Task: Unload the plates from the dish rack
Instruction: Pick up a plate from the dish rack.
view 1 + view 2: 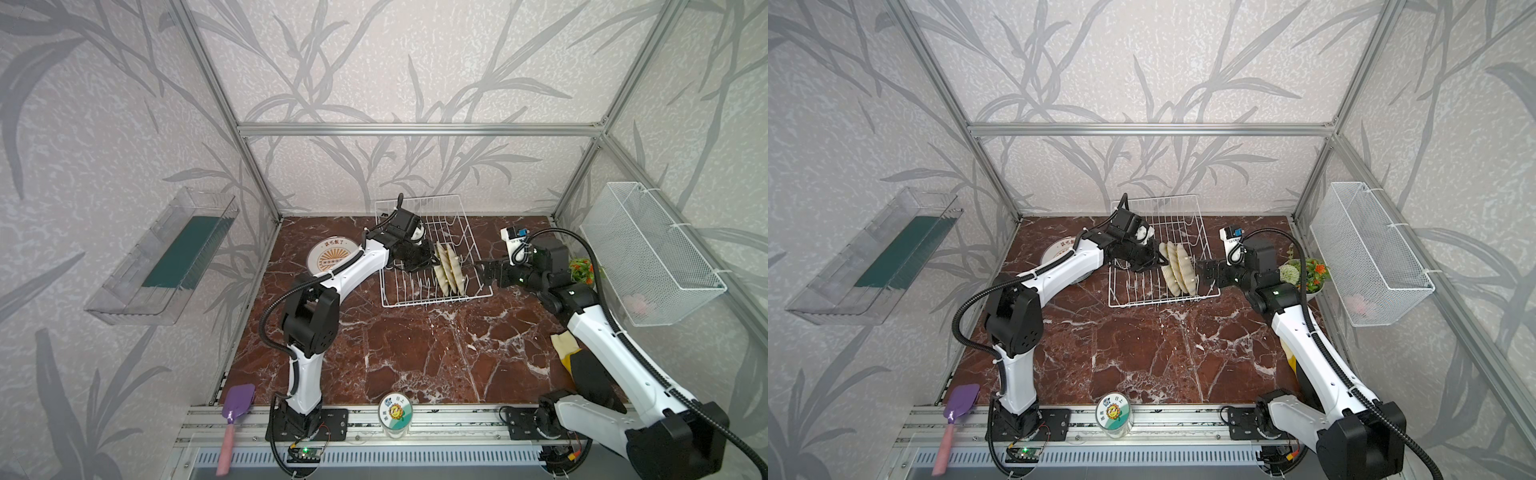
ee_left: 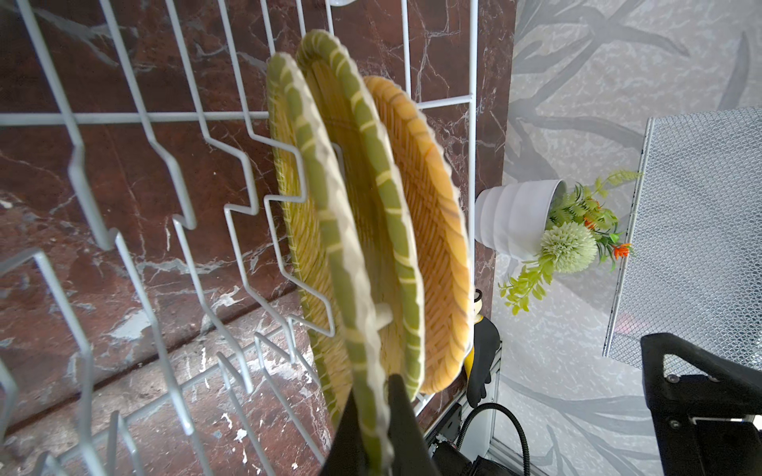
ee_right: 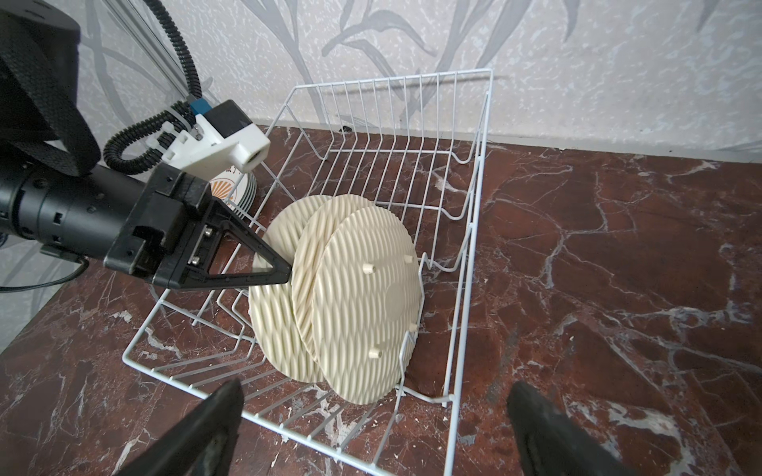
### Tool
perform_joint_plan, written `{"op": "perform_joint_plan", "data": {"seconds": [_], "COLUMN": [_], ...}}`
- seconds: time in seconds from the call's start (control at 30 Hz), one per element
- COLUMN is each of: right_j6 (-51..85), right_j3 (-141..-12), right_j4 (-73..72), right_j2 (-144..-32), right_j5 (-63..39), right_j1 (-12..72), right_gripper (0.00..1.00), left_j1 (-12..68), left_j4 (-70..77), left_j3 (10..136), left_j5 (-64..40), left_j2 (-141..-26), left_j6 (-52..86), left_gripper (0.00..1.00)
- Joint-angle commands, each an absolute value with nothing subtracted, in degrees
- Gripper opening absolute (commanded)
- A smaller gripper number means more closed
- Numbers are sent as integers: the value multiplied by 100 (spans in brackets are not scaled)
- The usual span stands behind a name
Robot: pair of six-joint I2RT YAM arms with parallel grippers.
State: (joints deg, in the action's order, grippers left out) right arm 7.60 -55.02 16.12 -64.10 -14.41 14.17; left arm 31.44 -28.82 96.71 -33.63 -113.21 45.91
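Observation:
The white wire dish rack (image 1: pixel 436 301) (image 1: pixel 1163 303) (image 3: pixel 391 78) stands at the back of the marble table. Three tan woven plates (image 1: pixel 449 270) (image 1: pixel 1177 270) (image 3: pixel 363 305) stand upright in it, close together. My left gripper (image 1: pixel 432 259) (image 1: pixel 1163 262) (image 2: pixel 373 432) reaches in from the left and is shut on the rim of the nearest woven plate (image 2: pixel 330 230). My right gripper (image 1: pixel 482 270) (image 1: pixel 1204 274) (image 3: pixel 375 389) hangs open at the rack's right side, holding nothing. A stack of white plates with orange sunburst faces (image 1: pixel 332 257) (image 1: pixel 1059 253) (image 3: pixel 235 185) lies on the table left of the rack.
A white pot of artificial flowers (image 1: pixel 582 270) (image 2: pixel 515 218) stands right of the rack, below a mesh basket (image 1: pixel 652 253) on the right wall. A clear bin (image 1: pixel 166 257) hangs on the left wall. A glove (image 1: pixel 569 353), a jar (image 1: pixel 395 411) and a purple spatula (image 1: pixel 237 403) lie near the front.

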Motion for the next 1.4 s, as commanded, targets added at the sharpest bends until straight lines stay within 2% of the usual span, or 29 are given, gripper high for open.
{"op": "perform_joint_plan", "data": {"seconds": [0.0,1.37], "right_j6": [790,980], "right_j3": [-5573,-5519], "right_j4": [1542,1455], "right_j2": [-6285,-6275], "right_j5": [-1424,-1405], "right_j1": [1389,1389], "right_gripper": [99,99], "left_j1": [3114,3105], "left_j4": [-2964,-4208], "left_j3": [9852,10660], "left_j5": [-3364,-2964], "left_j2": [-11014,-10781], "left_j6": [4458,3907], "left_gripper": [0,0]}}
